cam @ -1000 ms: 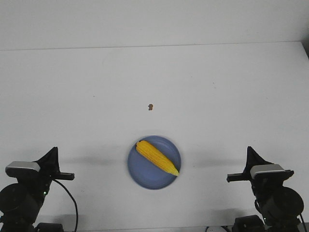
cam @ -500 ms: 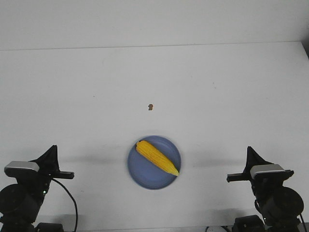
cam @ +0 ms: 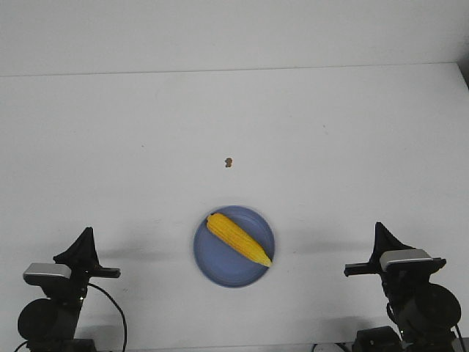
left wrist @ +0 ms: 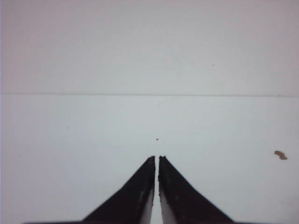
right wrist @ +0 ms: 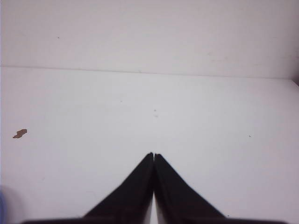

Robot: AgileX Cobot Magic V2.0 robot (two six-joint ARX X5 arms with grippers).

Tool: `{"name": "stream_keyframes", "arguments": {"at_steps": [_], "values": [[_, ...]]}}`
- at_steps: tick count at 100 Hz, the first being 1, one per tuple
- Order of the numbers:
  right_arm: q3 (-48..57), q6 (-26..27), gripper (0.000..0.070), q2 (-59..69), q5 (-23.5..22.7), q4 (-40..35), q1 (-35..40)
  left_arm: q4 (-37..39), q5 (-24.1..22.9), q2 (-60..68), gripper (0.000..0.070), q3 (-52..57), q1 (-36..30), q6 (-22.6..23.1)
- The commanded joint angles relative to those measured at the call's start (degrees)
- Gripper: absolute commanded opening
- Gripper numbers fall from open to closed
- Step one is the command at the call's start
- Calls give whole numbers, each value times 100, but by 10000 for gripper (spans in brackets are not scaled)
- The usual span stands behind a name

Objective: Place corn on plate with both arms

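the left gripper [left wrist: 156,161] has its fingers pressed together with only a hairline between them, holding nothing; in the front view it sits low at the near left corner [cam: 85,238]. the right gripper [right wrist: 153,157] is likewise closed and empty, parked at the near right corner [cam: 381,233]. both point out over bare table [cam: 352,139], well apart from the work, which reads as a rest pose that keeps the arms clear of the dish. between them the corn [cam: 238,239] lies flat on the plate [cam: 212,264], set diagonally so its length fits inside the rim, the tip just reaching the right edge. a small brown speck [cam: 229,162] sits on the table beyond the plate. the placing looks done.
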Motion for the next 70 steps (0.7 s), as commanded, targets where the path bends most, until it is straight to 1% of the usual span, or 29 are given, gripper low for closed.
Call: {"name": "stream_keyframes", "arguments": {"at_steps": [1, 35, 41, 55, 70], "values": [[46, 55, 2, -7, 2, 52, 4, 79, -28, -166, 12, -120, 26, 68], [46, 55, 2, -7, 2, 52, 4, 160, -26, -291, 12, -516, 98, 24], [46, 55, 2, -7, 2, 52, 4, 308, -26, -291, 12, -599, 98, 24], [46, 55, 2, -7, 2, 52, 4, 916, -26, -291, 12, -922, 98, 4], [46, 55, 2, -7, 2, 52, 4, 994, -28, -291, 12, -1080, 98, 4]]}}
